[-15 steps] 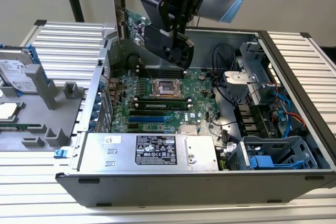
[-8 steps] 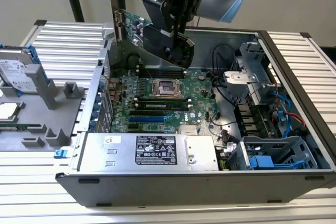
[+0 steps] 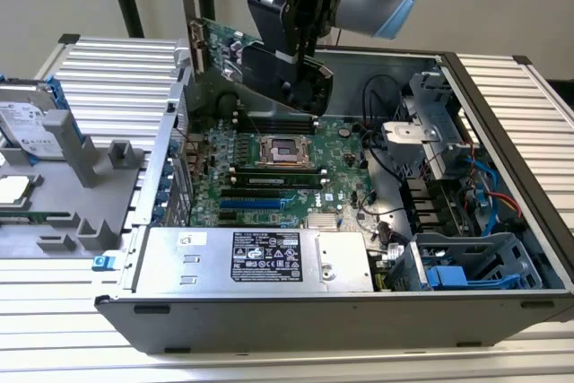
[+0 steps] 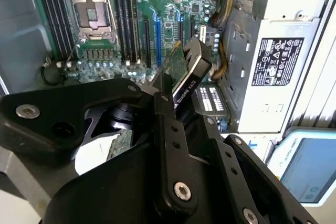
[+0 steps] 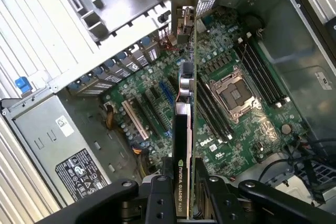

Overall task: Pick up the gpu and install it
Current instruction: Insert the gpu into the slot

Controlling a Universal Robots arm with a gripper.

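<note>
The gpu (image 3: 220, 40), a thin green card with a silver end bracket (image 3: 187, 17), hangs in the air over the back of the open computer case, tilted, bracket toward the exterior view's left. My gripper (image 3: 269, 60) is shut on its black cooler end. In the first wrist view the gpu (image 5: 185, 85) appears edge-on between my fingers (image 5: 157, 199), above the motherboard (image 5: 247, 140) and its long expansion slots (image 5: 137, 121). The second wrist view has the card's cooler end (image 4: 187, 72) sticking out past my gripper (image 4: 176, 100), over the blue slots (image 4: 156, 31).
The motherboard (image 3: 345, 145) lies flat in the case, CPU socket (image 3: 284, 150) open. A silver power supply (image 3: 260, 257) spans the near side. Drive cages and cables (image 3: 466, 257) fill the exterior view's right. A hard drive (image 3: 27, 118) and grey fixture (image 3: 85, 177) sit outside at left.
</note>
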